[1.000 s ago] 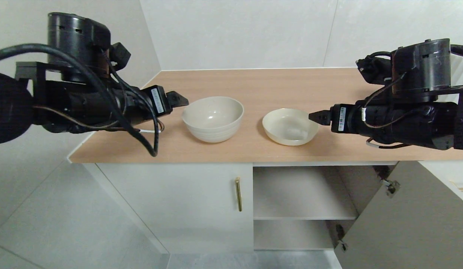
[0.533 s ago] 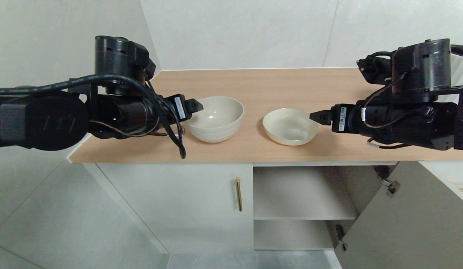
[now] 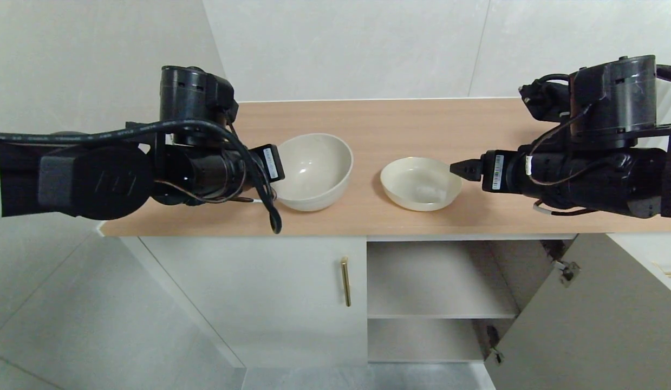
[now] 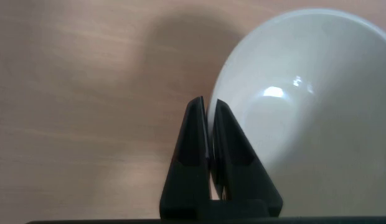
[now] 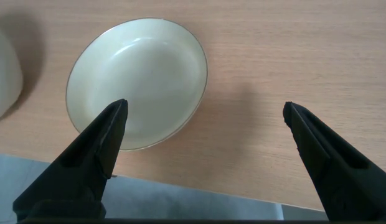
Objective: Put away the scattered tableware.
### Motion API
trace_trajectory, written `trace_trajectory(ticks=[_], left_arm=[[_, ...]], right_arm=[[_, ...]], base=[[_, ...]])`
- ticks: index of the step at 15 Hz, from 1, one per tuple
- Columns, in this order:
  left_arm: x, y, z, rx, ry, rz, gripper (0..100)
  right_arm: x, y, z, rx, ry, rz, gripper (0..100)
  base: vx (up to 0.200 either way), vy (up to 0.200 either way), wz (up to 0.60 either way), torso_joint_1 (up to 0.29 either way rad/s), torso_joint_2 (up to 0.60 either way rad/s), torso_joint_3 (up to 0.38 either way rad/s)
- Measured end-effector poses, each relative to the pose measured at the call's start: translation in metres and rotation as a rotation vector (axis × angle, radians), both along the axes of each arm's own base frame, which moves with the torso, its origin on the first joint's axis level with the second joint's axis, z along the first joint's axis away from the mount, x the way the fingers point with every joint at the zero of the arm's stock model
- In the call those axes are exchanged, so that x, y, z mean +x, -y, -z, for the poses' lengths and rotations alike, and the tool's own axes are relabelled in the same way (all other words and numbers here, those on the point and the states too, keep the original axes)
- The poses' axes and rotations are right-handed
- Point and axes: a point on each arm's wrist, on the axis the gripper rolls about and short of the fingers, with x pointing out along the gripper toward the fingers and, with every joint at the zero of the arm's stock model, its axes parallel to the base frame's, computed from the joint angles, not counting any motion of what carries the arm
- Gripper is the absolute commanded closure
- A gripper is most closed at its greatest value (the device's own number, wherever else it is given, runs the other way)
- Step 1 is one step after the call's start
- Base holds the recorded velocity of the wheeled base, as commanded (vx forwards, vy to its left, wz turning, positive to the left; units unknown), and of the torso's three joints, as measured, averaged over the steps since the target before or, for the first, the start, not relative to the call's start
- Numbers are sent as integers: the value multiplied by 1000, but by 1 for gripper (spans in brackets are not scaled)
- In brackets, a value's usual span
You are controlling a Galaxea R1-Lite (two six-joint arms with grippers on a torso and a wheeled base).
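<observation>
The deep bowl (image 3: 313,170) sits a little left of centre in the head view, on the wooden counter (image 3: 395,124). It looks tipped rather than level, with its underside on the wood. The left gripper (image 3: 277,162) comes in from the left of the frame and meets the bowl at its left rim. In the left wrist view the gripper (image 4: 208,102) has its two fingers drawn almost together, one outside the bowl's (image 4: 305,112) wall and one just inside. They are pinched onto the thin rim between them.

Just right of centre, near the deep bowl but not touching it, lies the shallow bowl (image 3: 421,183), flat on the counter near the front edge. The right gripper (image 3: 458,169) reaches in from the right of the frame, with its tip just beside that bowl's right rim. Seen from the right wrist, the gripper (image 5: 204,104) has its fingers spread wide apart and holds nothing. One finger shows over the shallow bowl (image 5: 137,81) and the other over bare wood.

Below the counter, in the lower middle of the head view, is a white cabinet. Its left door is shut and carries a brass handle (image 3: 345,281). To the right of the handle the compartment stands open, showing a shelf (image 3: 438,314). Its door (image 3: 573,325) is swung out toward the lower right corner of the frame.
</observation>
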Motion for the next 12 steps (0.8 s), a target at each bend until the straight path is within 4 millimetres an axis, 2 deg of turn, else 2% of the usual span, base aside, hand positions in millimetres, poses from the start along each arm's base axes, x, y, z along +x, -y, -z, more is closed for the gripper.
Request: trace_trajectory(ticks=[2, 5, 7, 12], left_arm=[[-5, 1, -5, -1, 12, 0, 100], [-39, 6, -24, -17, 59, 47, 100], [-56, 5, -30, -14, 75, 74, 100], [-68, 1, -37, -18, 95, 83, 100]], right_arm=[[0, 0, 0, -1, -1, 2, 0], [3, -1, 4, -14, -7, 21, 0], [10, -3, 12, -40, -26, 58, 0], [29, -10, 28, -65, -47, 102, 0]], base=[[0, 0, 0, 0, 0, 0], [0, 0, 0, 0, 0, 0], [0, 0, 0, 0, 0, 0], [0, 0, 0, 0, 0, 0]])
